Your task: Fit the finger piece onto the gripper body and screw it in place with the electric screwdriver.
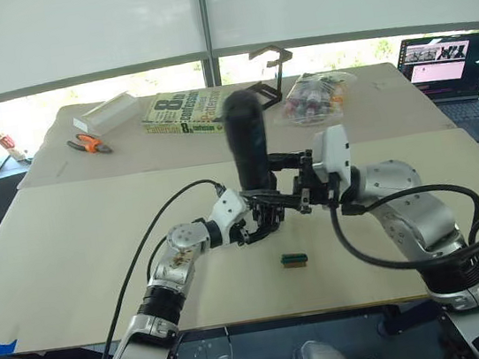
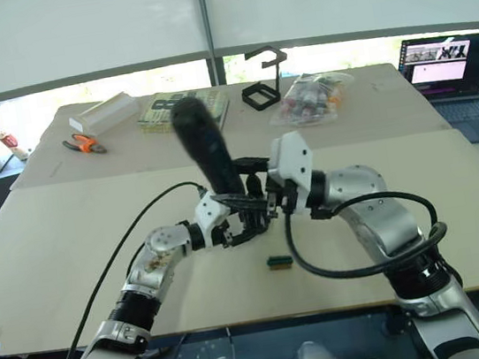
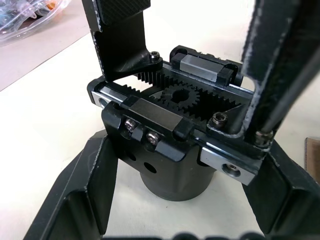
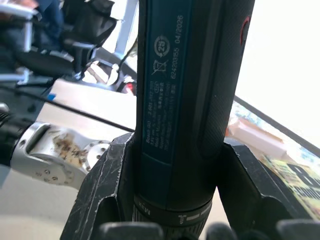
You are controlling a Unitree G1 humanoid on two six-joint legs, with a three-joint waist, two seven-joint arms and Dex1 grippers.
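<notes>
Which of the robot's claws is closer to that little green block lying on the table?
Left, narrowly. The left claw, holding the gripper body, hangs just above and beside the green block. The right claw, gripping the electric screwdriver, sits higher and farther back.

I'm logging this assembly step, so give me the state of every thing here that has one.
electric screwdriver: upright, clamped in the right hand, bit down on the gripper body.
gripper body: standing on its round base, gears exposed, held by the left hand.
finger piece: seated upright on the gripper body.
laptop: open, screen lit.
pliers: lying flat.
green-and-brown block: loose on the table.
</notes>
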